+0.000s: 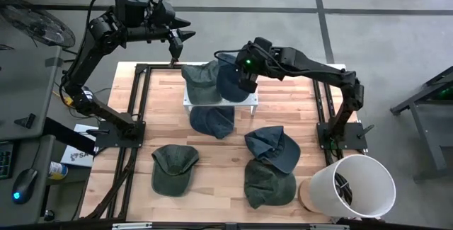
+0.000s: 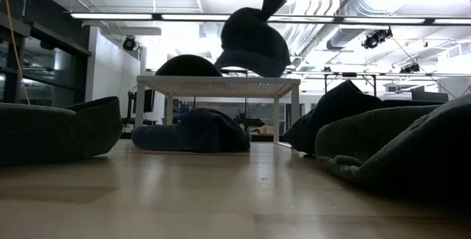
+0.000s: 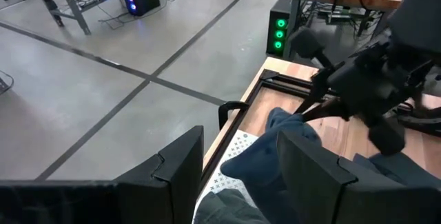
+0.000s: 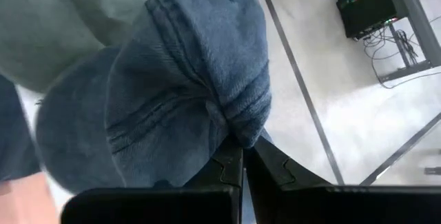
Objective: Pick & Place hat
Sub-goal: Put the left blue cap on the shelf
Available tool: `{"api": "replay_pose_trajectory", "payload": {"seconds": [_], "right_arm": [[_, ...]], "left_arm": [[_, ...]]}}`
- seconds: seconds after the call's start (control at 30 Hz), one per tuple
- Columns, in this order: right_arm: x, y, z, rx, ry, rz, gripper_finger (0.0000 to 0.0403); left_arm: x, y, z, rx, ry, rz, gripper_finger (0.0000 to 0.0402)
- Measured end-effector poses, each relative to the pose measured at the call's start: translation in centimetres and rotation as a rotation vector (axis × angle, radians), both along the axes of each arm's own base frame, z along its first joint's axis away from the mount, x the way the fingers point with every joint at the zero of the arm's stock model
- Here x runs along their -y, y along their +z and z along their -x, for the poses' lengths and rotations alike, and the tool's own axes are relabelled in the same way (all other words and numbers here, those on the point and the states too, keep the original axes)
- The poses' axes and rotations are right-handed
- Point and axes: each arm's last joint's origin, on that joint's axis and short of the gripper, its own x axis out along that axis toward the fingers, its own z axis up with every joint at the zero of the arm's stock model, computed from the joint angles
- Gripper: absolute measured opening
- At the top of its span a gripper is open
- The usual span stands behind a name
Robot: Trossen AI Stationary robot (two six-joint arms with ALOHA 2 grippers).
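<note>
The left gripper [image 1: 178, 40] hovers past the table's far edge, fingers apart and empty. A green hat [image 1: 199, 83] rests on the white stand [image 1: 219, 102]; beside it to the right, the right gripper [image 1: 247, 83] is clamped on a blue hat [image 1: 229, 81] just above the stand.

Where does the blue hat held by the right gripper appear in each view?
High view: blue hat at top centre, over the white stand.
Low view: top centre, above the stand.
Left wrist view: bottom centre.
Right wrist view: fills the middle.
Shared landmark: the white stand.
</note>
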Motion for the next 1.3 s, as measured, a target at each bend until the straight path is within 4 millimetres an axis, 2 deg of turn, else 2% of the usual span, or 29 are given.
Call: {"api": "replay_pose_trajectory", "payload": {"seconds": [0.23,0.6,0.97,1.13,1.3], "right_arm": [[1.6,-1.0,-0.2,-0.020,0.034,0.032,0.0000],[4.0,-3.4,-0.2,-0.061,0.180,0.004,0.0000],[5.4,-5.9,0.1,-0.081,0.153,-0.024,0.0000],[5.4,-5.8,0.1,-0.077,0.147,-0.014,0.0003],[5.4,-5.3,0.4,-0.076,0.117,0.021,0.0027]], "left_arm": [[0.0,0.0,0.0,0.002,-0.001,-0.003,0.0182],[0.0,0.1,-0.1,0.012,-0.002,-0.010,0.0182],[-0.1,0.3,-0.1,0.026,-0.003,-0.021,0.0182],[-0.1,0.3,-0.1,0.025,-0.002,-0.021,0.0182],[-0.1,0.3,-0.1,0.025,-0.003,-0.020,0.0182]]}}
